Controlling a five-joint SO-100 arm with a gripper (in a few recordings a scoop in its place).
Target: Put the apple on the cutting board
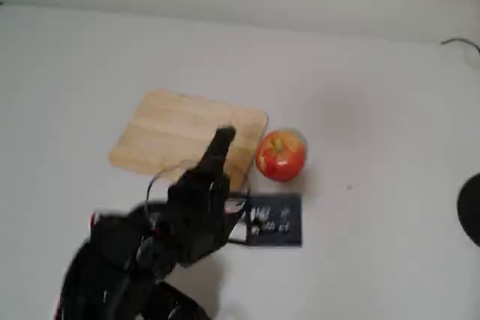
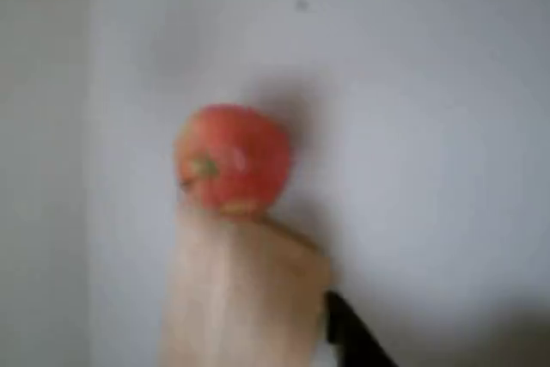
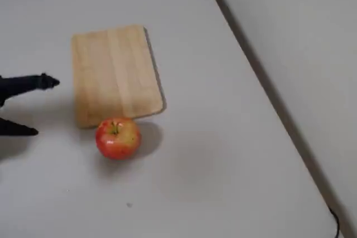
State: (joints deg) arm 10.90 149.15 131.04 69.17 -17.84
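The red apple (image 1: 280, 155) with yellow patches sits on the white table, just off a corner of the light wooden cutting board (image 1: 180, 136). In another fixed view the apple (image 3: 117, 137) lies right below the board (image 3: 114, 73). My black gripper (image 3: 38, 107) stands open at the left edge there, its two fingers spread wide with nothing between them, clear of the apple. One finger (image 1: 223, 139) reaches over the board's near edge. The blurred wrist view has the apple (image 2: 232, 159) beyond the board's end (image 2: 241, 298), with a finger (image 2: 352, 337) at the bottom.
A dark blue card (image 1: 274, 220) is fixed to my gripper, above the table. A black object (image 1: 472, 207) shows at the right edge. The table's far edge (image 3: 262, 76) meets a pale wall. Bare white tabletop surrounds the board.
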